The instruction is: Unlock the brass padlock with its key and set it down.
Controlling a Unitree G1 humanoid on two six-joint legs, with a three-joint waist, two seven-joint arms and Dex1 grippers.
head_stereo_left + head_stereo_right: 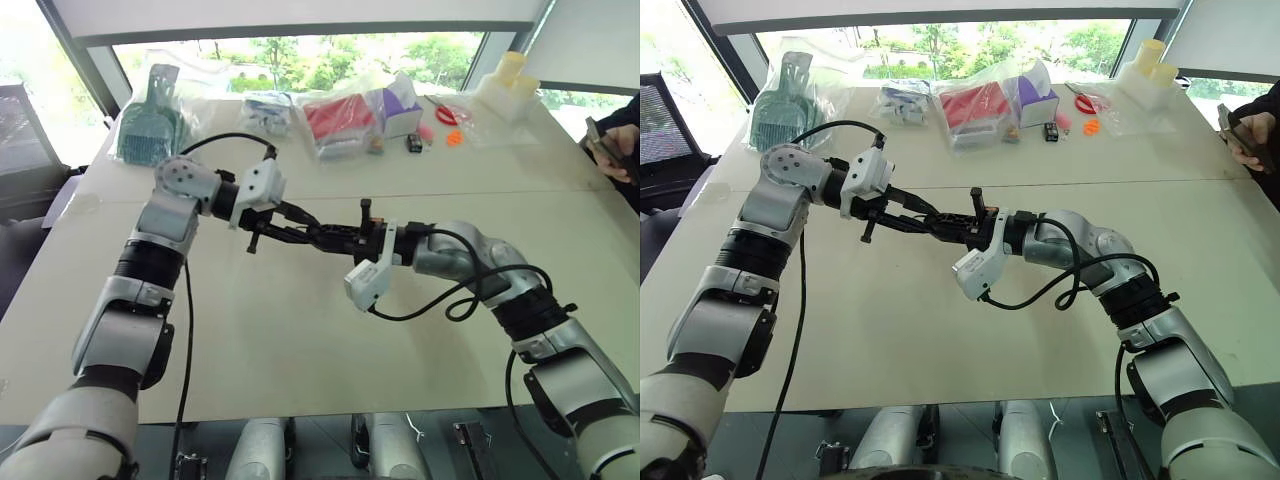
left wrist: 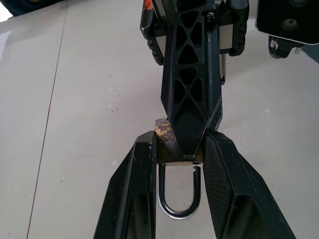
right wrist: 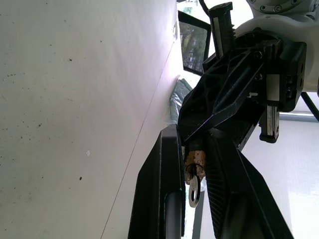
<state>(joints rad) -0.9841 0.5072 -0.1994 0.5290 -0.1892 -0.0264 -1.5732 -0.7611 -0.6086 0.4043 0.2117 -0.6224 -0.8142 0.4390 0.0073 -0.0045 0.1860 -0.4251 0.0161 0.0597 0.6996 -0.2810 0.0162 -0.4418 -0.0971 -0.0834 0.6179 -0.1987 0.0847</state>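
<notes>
Daylight from a wide window falls on a pale counter (image 1: 300, 340), with both arms raised above its middle and meeting tip to tip. The left gripper (image 2: 179, 149) is clenched on the brass padlock (image 2: 166, 133), its two black fingers (image 2: 134, 189) pressing the dull-gold block from either side, with the silvery shackle (image 2: 178, 196) hanging as a loop back between them; one end of the loop stands free of the block. The right gripper (image 3: 192, 164) comes in from the opposite side and is closed around the key (image 3: 194, 191), a small silvery piece with a round eye that sticks out of the padlock between its fingers. Padlock and key are held in the air, well above the counter.

Below and in front of the grippers the counter is bare, giving wide room out to its near edge. Along the far edge by the window lie clear plastic bags: one with a teal comb-like tool (image 1: 148, 125), one with something red (image 1: 338, 118), and one with a purple and white box (image 1: 400, 105). Small orange bits (image 1: 453, 138) and pale cylinders (image 1: 508, 80) sit toward the far right corner. A person's hand (image 1: 615, 150) shows at the right edge.
</notes>
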